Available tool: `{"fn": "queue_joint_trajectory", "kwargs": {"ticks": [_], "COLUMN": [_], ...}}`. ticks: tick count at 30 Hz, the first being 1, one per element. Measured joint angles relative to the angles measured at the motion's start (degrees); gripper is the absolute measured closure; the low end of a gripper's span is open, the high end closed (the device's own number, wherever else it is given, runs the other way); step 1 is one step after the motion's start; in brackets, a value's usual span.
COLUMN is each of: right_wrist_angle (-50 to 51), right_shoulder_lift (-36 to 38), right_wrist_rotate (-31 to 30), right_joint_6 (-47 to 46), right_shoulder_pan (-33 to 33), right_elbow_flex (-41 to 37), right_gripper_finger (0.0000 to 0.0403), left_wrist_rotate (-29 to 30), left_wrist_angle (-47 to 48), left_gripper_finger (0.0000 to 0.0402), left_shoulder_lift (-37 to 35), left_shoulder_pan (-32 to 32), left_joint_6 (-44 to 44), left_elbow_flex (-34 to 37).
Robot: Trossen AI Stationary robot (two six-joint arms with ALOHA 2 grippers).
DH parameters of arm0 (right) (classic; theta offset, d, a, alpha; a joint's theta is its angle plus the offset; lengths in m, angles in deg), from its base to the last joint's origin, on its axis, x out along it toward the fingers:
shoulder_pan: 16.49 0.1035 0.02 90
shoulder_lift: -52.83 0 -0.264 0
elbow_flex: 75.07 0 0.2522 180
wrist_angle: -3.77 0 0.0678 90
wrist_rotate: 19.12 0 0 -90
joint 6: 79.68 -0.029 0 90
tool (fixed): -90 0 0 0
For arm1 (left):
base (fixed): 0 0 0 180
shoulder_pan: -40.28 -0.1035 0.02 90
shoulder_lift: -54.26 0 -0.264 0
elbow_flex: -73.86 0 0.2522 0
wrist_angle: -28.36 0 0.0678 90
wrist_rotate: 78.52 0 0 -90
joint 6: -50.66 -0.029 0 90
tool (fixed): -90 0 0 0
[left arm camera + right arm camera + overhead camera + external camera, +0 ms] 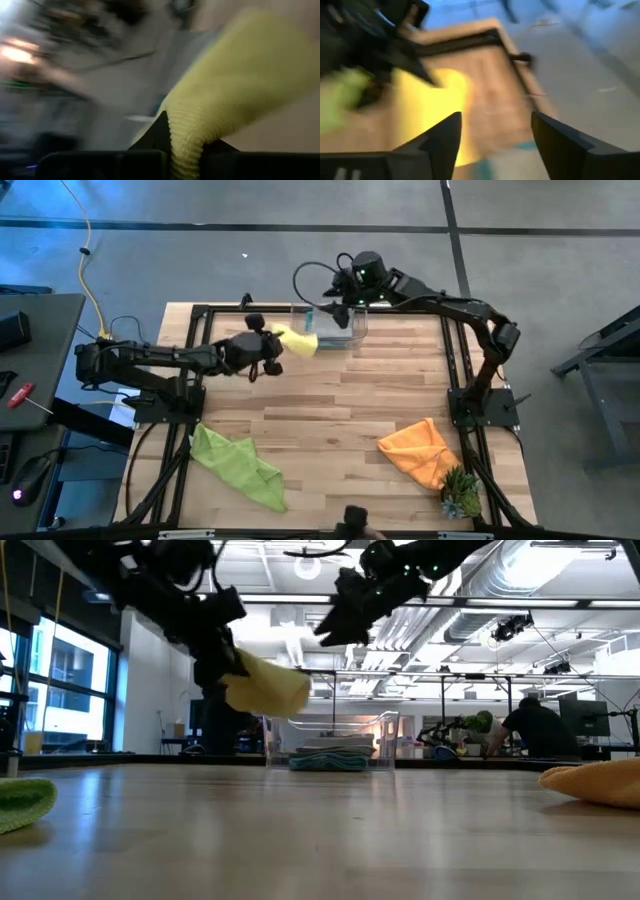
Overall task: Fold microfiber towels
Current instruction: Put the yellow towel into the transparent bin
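Above the far middle of the table (330,410), my left gripper (272,345) is clamped tight on the yellow towel (300,342), which hangs clear of the wood. The towel's long axis runs roughly level from my fingers toward the clear bin (352,332), its free end pointing that way and drooping a little in the low view (265,688). In my left wrist view the cloth (235,90) shows a ribbed, fuzzy pile, bunched into a thick fold where the jaws pinch it.

My left arm reaches in from the table's left side, nearly level, forearm stretched straight toward the bin. My right gripper (333,292) hovers over the bin's far left corner, just beside the towel's free end; its 2 dark fingers (440,137) stand wide apart and hold nothing. That arm bends back from its base at the right edge, elbow high.

Inside the bin, a low stack of folded cloths (330,758) lies flat; I cannot tell how many. The lime green towel (238,462) lies crumpled near the front left corner, long axis slanting toward the front edge. The orange towel (422,450) sits rumpled at the front right, touching the spiky green plant (460,495). The table is pale butcher-block wood framed by dark rails.
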Motion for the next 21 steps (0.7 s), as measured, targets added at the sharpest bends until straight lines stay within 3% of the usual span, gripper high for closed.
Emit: {"fn": "queue_joint_trajectory", "kwargs": {"ticks": [4,7,13,21], "right_wrist_angle": [3.9,5.0,5.8,6.3], "right_shoulder_lift": [0.9,0.9,0.7,0.7], "right_wrist_rotate": [-8.2,-10.4,-15.3,-26.4], "right_joint_6": [10.5,12.8,13.0,11.2], "right_shoulder_pan": [2.8,6.0,12.2,20.3], "right_elbow_flex": [0.0,0.0,0.0,0.0], "right_gripper_finger": [0.015,0.0148,0.0148,0.0148], "left_wrist_rotate": [-18.1,-25.6,-30.6,-37.8], "left_wrist_angle": [11.6,16.3,20.8,27.0], "left_gripper_finger": [0.0399,0.0399,0.04,0.04], "left_shoulder_lift": [0.0,0.1,0.2,0.2], "left_shoulder_pan": [-4.5,-7.2,-10.3,-14.2], "left_joint_6": [13.2,21.0,28.5,36.2], "left_elbow_flex": [-6.2,-9.5,-12.2,-13.0]}}
